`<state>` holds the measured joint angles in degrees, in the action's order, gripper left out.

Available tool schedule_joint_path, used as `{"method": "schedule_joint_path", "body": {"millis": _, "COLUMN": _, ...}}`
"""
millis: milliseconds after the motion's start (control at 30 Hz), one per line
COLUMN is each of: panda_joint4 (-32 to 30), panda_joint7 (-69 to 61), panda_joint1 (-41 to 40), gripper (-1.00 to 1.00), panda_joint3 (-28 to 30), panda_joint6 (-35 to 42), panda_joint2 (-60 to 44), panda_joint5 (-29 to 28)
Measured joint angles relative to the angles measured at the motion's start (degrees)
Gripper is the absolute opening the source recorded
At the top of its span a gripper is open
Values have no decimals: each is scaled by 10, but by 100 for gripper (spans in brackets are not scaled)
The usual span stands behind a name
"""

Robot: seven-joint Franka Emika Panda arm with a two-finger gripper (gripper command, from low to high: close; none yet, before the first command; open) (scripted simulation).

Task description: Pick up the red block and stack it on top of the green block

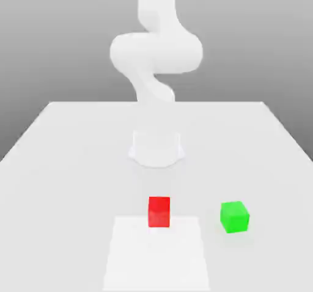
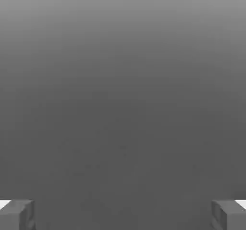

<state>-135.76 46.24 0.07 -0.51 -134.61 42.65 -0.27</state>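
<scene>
From my station I see the gripper spread wide, its two fingers standing far apart at opposite sides of the hand view with nothing between them; it holds and touches nothing. In the exterior view the red block sits on the table near the front edge, about midway across. The green block sits apart from it, toward the exterior view's right, also near the front edge.
</scene>
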Motion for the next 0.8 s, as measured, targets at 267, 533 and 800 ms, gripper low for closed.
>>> {"method": "schedule_joint_path", "body": {"millis": 267, "panda_joint4": -151, "panda_joint7": 13, "panda_joint1": 0, "gripper": 0, "panda_joint3": -9, "panda_joint6": -108, "panda_joint2": -125, "panda_joint5": -5}}
{"method": "schedule_joint_path", "body": {"millis": 533, "panda_joint4": -319, "panda_joint7": 15, "panda_joint1": 1, "gripper": 0, "panda_joint3": -7, "panda_joint6": -236, "panda_joint2": -277, "panda_joint5": 2}}
{"method": "schedule_joint_path", "body": {"millis": 800, "panda_joint4": -337, "panda_joint7": 27, "panda_joint1": 4, "gripper": 0, "panda_joint3": 2, "panda_joint6": -410, "panda_joint2": -487, "panda_joint5": -12}}
